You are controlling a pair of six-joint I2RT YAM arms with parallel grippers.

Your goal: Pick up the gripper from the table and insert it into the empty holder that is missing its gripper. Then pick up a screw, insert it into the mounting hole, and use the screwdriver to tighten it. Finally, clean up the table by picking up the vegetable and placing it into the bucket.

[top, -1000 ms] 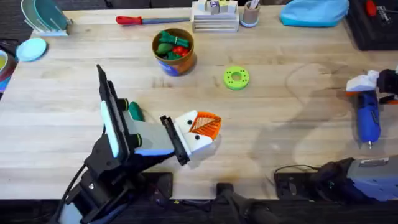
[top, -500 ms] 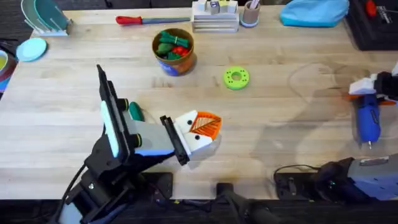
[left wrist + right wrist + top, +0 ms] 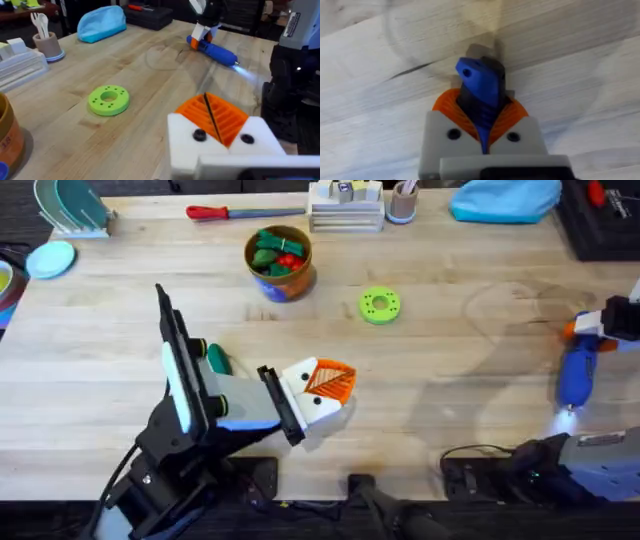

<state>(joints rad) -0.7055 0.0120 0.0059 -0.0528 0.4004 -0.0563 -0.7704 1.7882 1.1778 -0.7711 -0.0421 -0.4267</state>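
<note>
My right gripper is shut on the back end of the blue screwdriver at the table's right edge. The bit points toward the near edge, and a light glows at its tip. In the right wrist view the orange pads clamp the screwdriver. My left gripper rests low near the front middle, its orange pads pressed together with nothing between them. The vegetable lies beside the left arm. The bucket stands at the back and holds toy vegetables. The loose gripper, holder and screw are out of view.
A green disc with holes lies right of the bucket. Along the far edge sit a red-handled tool, a cutlery cup and a blue pouch. The left wrist view shows the right gripper with the screwdriver.
The right gripper has shifted slightly right and nearer. The screwdriver has swung its tip leftward, and a light now glows at the tip. The left arm has not moved.
</note>
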